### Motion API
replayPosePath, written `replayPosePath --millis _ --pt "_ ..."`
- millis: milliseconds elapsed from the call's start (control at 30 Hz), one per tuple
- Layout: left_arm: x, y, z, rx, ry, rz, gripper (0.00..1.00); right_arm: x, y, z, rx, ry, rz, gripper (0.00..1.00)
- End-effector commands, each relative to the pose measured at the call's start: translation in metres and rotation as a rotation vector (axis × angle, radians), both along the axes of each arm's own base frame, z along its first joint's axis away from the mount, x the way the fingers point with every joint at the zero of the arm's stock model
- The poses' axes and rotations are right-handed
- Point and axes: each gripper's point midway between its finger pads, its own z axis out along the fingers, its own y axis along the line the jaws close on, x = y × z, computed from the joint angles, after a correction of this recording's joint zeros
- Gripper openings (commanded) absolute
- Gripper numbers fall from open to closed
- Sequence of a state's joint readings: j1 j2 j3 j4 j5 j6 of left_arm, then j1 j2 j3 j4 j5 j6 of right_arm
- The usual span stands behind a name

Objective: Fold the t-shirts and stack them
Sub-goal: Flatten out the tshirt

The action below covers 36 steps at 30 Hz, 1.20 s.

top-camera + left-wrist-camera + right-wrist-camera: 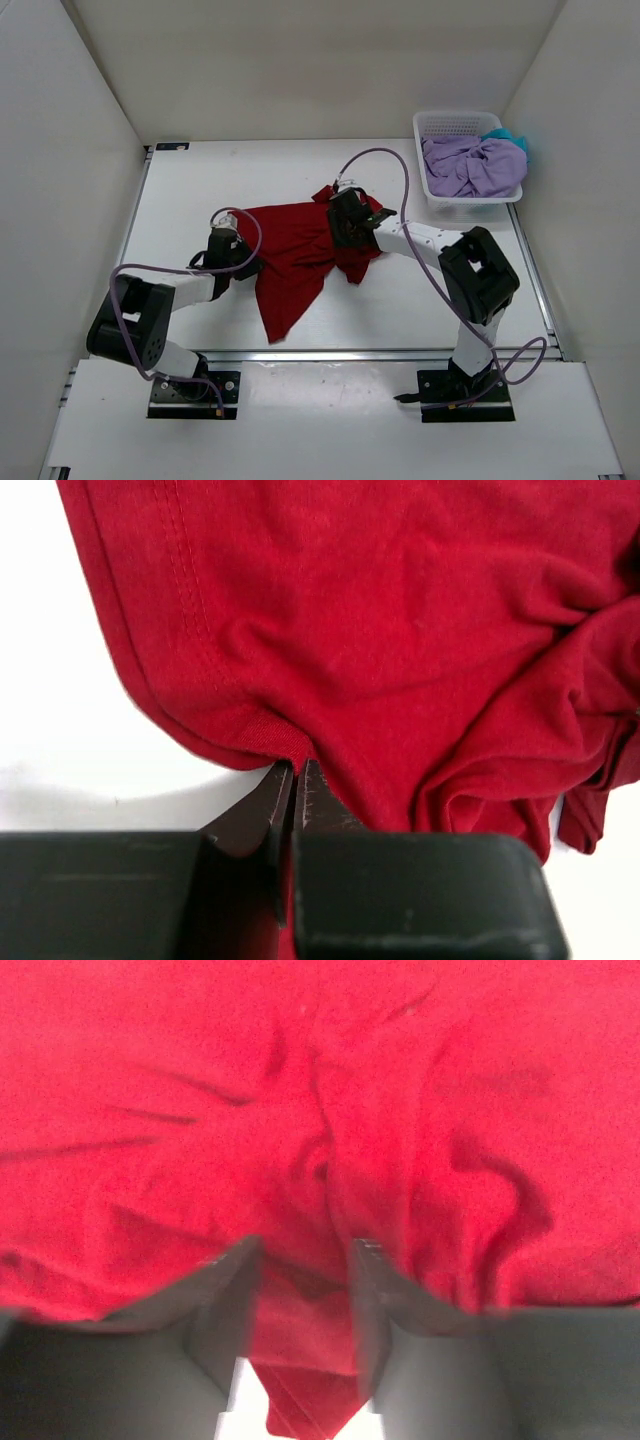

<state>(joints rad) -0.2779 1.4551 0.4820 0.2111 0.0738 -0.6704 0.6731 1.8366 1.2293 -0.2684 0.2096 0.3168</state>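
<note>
The red shirt (298, 258) lies crumpled in the middle of the table (190, 190), and the left gripper (296, 776) is pinched tight on its left edge — red cloth caught between the tips. The right gripper (307, 1260) sits over the shirt's far right side with its jaws partly open and a bump of red cloth in the gap. The purple shirt (465, 168) and the blue shirt (512, 136) lie in the white basket (450, 122) — far right corner.

The left end effector (297, 772) pinches the hem of the red t-shirt (400, 630) — jaws pressed together.
</note>
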Motion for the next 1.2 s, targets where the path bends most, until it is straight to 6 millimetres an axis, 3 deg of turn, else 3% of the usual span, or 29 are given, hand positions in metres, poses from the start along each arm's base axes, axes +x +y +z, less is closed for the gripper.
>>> replayPosePath --millis 0,33,100,133,167,200,233,267,400,500,633,700,800,867,1000,1167 --pt "0.026 -0.001 0.020 -0.022 -0.065 0.021 0.01 0.017 -0.003 0.012 -0.039 -0.044 -0.038 0.35" --pt "0.028 -0.001 0.021 -0.029 -0.063 0.021 0.00 0.016 -0.002 0.012 -0.041 -0.041 -0.037 0.25" --pt "0.037 0.007 0.022 -0.047 -0.065 0.052 0.00 0.007 -0.007 0.013 -0.022 -0.024 -0.034 0.14" --pt "0.042 0.011 0.025 -0.062 -0.068 0.071 0.00 0.007 -0.006 0.026 0.011 -0.043 -0.039 0.08" --pt "0.046 0.013 0.026 -0.065 -0.074 0.085 0.00 0.000 -0.010 0.019 0.022 -0.018 -0.032 0.05" --pt "0.052 0.017 0.030 -0.076 -0.080 0.098 0.00 -0.012 -0.011 0.025 0.050 -0.015 -0.017 0.00" --pt "0.060 0.021 0.035 -0.074 -0.095 0.114 0.00 -0.014 -0.015 0.040 0.077 -0.044 -0.029 0.00" --pt "0.062 0.022 0.035 -0.069 -0.095 0.118 0.00 -0.025 -0.025 0.033 0.067 -0.021 -0.036 0.00" --pt "0.081 0.024 0.044 -0.079 -0.115 0.136 0.00 -0.060 -0.050 0.036 0.159 0.005 -0.043 0.00" --pt "0.085 0.025 0.042 -0.053 -0.101 0.138 0.00 -0.072 -0.051 0.039 0.204 0.026 -0.030 0.00" --pt "0.100 0.048 0.051 -0.075 -0.119 0.192 0.00 -0.093 -0.056 0.031 0.160 0.041 -0.020 0.00" --pt "0.101 0.046 0.052 -0.080 -0.119 0.199 0.00 -0.089 -0.056 0.032 0.213 0.038 -0.017 0.06" --pt "0.096 0.034 0.046 -0.045 -0.103 0.174 0.02 -0.073 -0.032 0.042 0.261 0.035 0.039 0.26" --pt "0.088 0.033 0.043 -0.063 -0.106 0.174 0.02 -0.053 -0.007 0.052 0.234 -0.011 0.095 0.29" --pt "0.073 0.041 0.033 -0.065 -0.089 0.188 0.03 -0.022 0.017 0.056 0.209 -0.049 0.107 0.36" --pt "0.070 0.037 0.031 -0.080 -0.088 0.173 0.03 -0.007 0.021 0.023 0.163 0.011 0.090 0.37"
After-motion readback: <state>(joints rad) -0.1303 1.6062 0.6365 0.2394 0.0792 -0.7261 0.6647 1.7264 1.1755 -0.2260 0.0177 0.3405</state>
